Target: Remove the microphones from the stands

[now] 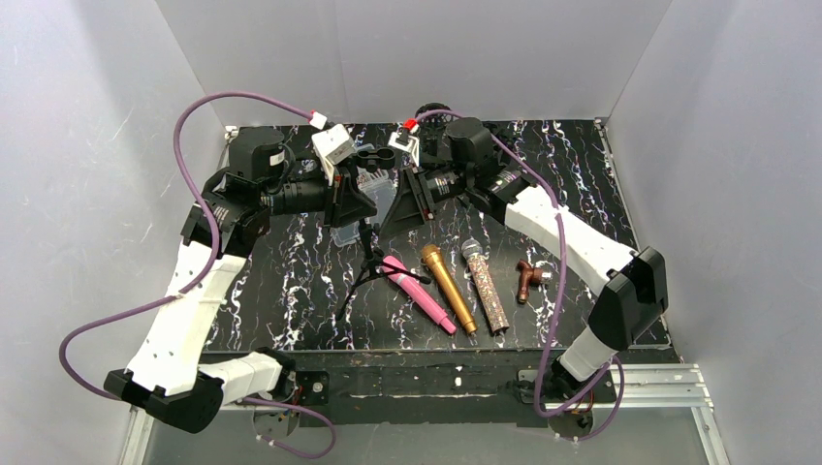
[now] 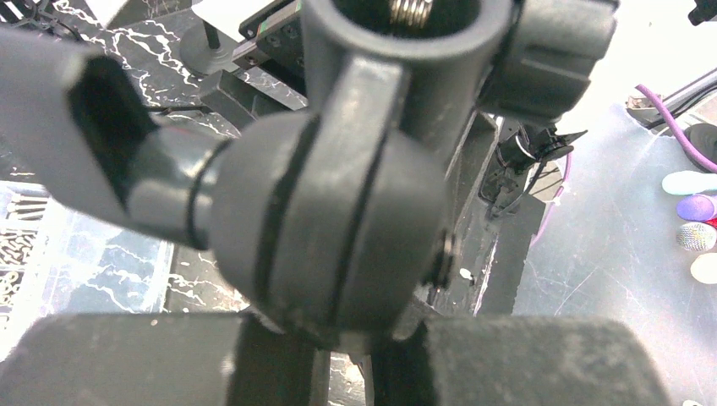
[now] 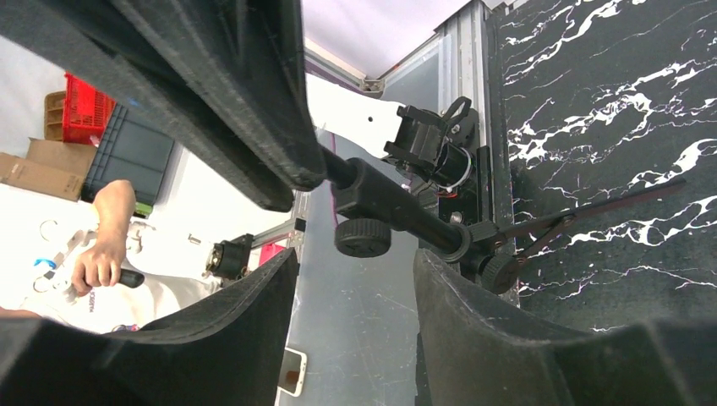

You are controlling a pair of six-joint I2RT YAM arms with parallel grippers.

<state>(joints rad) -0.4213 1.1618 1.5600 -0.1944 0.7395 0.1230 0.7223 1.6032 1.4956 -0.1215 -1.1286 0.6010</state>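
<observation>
The black tripod stand (image 1: 367, 263) stands mid-table, its clip (image 1: 365, 156) at the top holding no microphone. In the left wrist view the clip's round joint (image 2: 330, 220) fills the frame, with the open clip ring (image 2: 406, 34) above it. My left gripper (image 1: 350, 201) (image 2: 347, 342) is shut on the stand just below that joint. My right gripper (image 1: 408, 205) (image 3: 355, 264) is open and holds nothing, just right of the stand's pole (image 3: 397, 211). Pink (image 1: 418, 292), gold (image 1: 448, 287) and glitter (image 1: 485, 284) microphones lie on the table to the stand's right.
A brown clip-like piece (image 1: 528, 279) lies right of the microphones. A clear plastic box (image 1: 347, 231) (image 2: 68, 254) sits behind the stand under my left gripper. Grey walls enclose the black marbled table (image 1: 582, 184) on three sides.
</observation>
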